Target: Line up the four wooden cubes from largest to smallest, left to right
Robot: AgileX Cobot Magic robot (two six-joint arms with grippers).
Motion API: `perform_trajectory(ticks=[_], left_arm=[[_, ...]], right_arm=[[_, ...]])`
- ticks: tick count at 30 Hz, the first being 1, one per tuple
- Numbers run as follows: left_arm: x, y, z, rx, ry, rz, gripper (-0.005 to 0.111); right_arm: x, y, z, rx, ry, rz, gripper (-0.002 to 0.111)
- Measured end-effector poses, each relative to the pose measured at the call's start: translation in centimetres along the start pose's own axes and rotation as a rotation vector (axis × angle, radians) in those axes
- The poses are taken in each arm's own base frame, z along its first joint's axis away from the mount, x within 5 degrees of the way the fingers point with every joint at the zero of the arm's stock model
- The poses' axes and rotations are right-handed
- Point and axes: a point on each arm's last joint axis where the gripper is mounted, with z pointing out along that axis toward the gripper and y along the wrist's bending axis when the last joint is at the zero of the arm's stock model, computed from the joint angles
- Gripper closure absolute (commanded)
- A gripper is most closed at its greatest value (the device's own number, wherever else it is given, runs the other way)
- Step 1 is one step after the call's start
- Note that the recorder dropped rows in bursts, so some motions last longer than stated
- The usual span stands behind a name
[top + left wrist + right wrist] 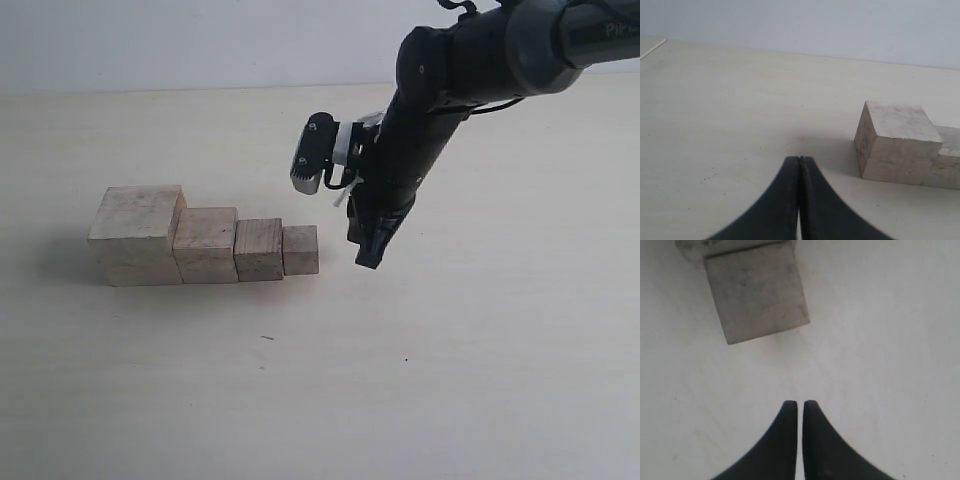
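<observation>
Mid-frame, near the smallest cube, the right gripper hung pinched closed and empty; a careless sideways swing could knock that cube out of line

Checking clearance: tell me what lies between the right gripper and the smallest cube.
Nothing: only bare tabletop separates the shut right gripper from the smallest cube. The right wrist view shows it plainly; the exterior view agrees.
</observation>
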Motion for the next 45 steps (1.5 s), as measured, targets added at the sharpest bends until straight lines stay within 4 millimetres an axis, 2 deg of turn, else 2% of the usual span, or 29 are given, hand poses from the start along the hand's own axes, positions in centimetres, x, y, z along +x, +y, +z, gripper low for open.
perform_trajectory(ticks=[10,16,23,45], left_arm=[[0.0,0.0,0.0,0.0,0.0,0.0,0.107],[0.0,0.0,0.0,0.0,0.0,0.0,0.107],[0.0,0.0,0.0,0.0,0.0,0.0,0.107],[0.0,0.0,0.0,0.0,0.0,0.0,0.107]], right_arm=[[-1.0,-0.1,0.0,0.004,-0.114,0.116,0.108],[-1.0,-0.1,0.0,0.008,-0.119,0.12,0.108],[-0.6,0.0,1.5,-0.017,-0.086,0.128,0.108],[-0.7,0.3,2.3,-0.058,-0.113,0.203,0.108]])
